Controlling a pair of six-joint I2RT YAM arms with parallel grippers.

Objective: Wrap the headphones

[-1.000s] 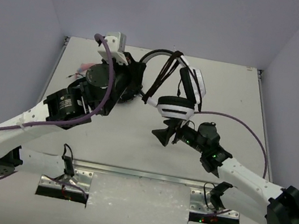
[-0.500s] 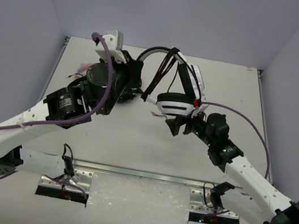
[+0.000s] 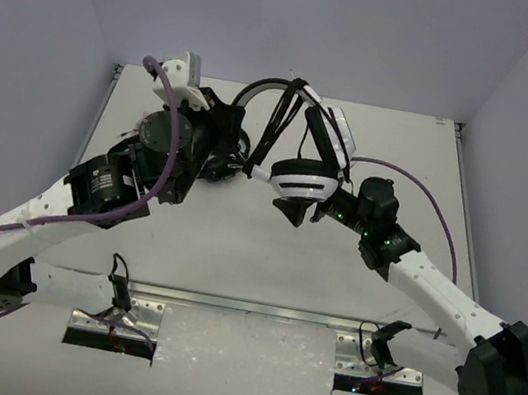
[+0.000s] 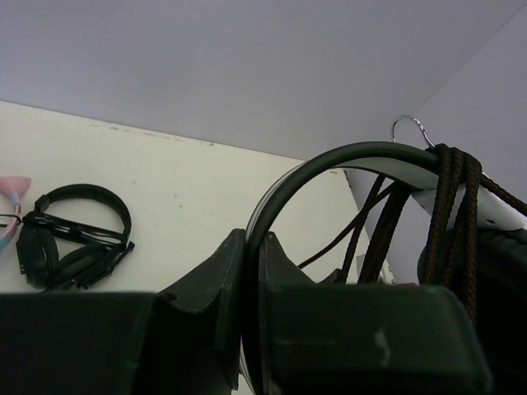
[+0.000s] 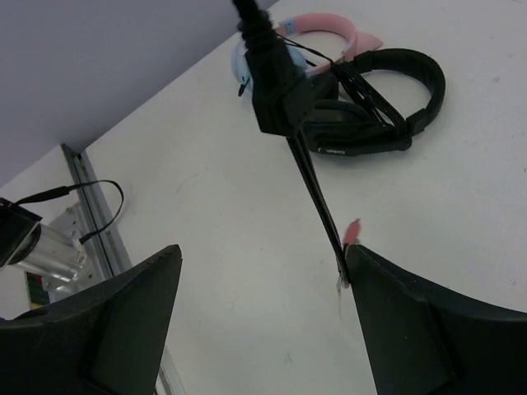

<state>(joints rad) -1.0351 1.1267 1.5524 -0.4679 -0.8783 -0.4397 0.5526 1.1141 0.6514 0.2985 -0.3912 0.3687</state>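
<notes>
Right tool (image 3: 294, 209) rose, under headphones (image 3: 305, 176), fingers (image 5: 99, 329) spread apart. Left tool (image 4: 251, 247) clamped on headband (image 4: 329, 160), holding headphones above tabletop (image 3: 236, 244); cable (image 4: 453, 206) wound round headband. Black pair (image 4: 74, 234) lay on tabletop.

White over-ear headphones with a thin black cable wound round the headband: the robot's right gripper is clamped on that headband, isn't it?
Not the right one. The left wrist view shows the left gripper clamped on the headband of the white over-ear headphones. The black cable is wound round it, as you say. The right gripper stands open.
</notes>
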